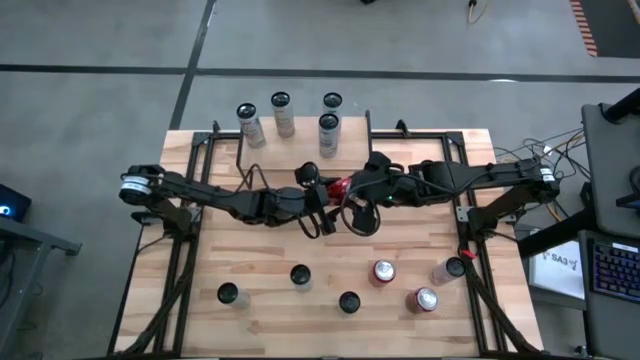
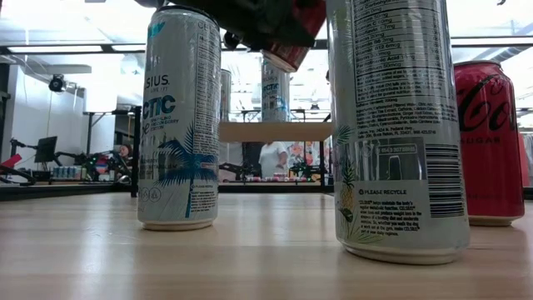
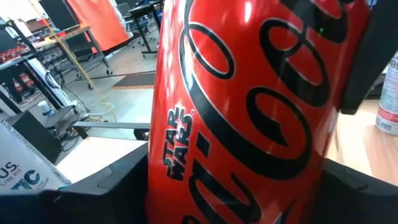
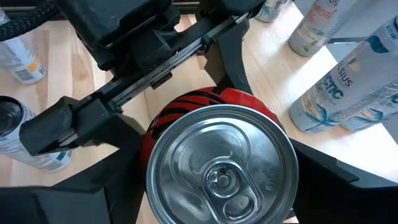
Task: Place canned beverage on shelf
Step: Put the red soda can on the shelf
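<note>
A red Coca-Cola can [image 1: 340,186] is held up over the middle of the table, tilted, between my two grippers; in the low view its lower end [image 2: 287,54] shows under the dark grippers. My left gripper [image 1: 320,195] comes from the left and my right gripper [image 1: 362,185] from the right; both are shut on it. The shelf [image 2: 275,131], a light board on thin black legs, stands at the far side with tall cans [image 1: 328,133] upright on it. My left gripper pinches the can's printed side wall [image 3: 168,168] between its two fingers [image 3: 118,183], which lie across the can. The can is lifted clear of the table and tilted. My right gripper has the can's wall just below the lid [image 4: 149,143] between its two fingers [image 4: 106,180], which lie along the can with the lid [image 4: 221,168] facing the wrist. Whether both pads press the wall is hidden by the can itself.
Several cans stand near the table's front edge: dark-topped ones [image 1: 300,276], two red ones [image 1: 383,271] and a light one [image 1: 450,268]. In the low view a Celsius can [image 2: 179,117], a big pale can [image 2: 391,125] and a red can [image 2: 491,142] stand close.
</note>
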You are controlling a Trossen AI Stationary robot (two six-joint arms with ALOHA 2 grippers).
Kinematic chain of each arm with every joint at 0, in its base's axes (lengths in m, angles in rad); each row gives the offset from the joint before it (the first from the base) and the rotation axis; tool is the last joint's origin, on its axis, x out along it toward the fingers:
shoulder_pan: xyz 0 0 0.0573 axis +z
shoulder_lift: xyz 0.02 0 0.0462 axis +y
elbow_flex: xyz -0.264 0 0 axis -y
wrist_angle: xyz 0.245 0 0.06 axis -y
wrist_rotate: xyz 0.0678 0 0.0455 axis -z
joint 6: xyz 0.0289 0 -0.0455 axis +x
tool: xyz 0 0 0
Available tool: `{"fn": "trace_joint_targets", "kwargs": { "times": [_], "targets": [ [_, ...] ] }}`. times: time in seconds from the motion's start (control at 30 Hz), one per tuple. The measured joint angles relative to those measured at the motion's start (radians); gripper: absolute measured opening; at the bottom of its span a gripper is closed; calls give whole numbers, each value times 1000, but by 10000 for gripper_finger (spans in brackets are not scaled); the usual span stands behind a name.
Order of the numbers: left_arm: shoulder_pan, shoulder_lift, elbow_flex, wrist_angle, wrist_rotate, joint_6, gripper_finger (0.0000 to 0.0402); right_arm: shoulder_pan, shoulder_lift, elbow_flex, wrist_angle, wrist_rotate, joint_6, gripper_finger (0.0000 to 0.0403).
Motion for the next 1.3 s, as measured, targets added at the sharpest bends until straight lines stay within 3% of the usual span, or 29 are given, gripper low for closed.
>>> {"fn": "trace_joint_targets", "kwargs": {
  "times": [0.13,0.33,0.73,1.3],
  "targets": [
    [0,1,-1,2,-4,-16,289,0,0,0,0,-4,5,297],
    [2,-5,-71,147,-69,-43,289,-1,-19,1,7,21,50,386],
    [68,-29,-377,703,-343,-70,289,0,-135,1,20,94,76,373],
    [223,-23,-441,705,-322,-249,289,0,-88,-1,45,87,24,375]
  ]
}}
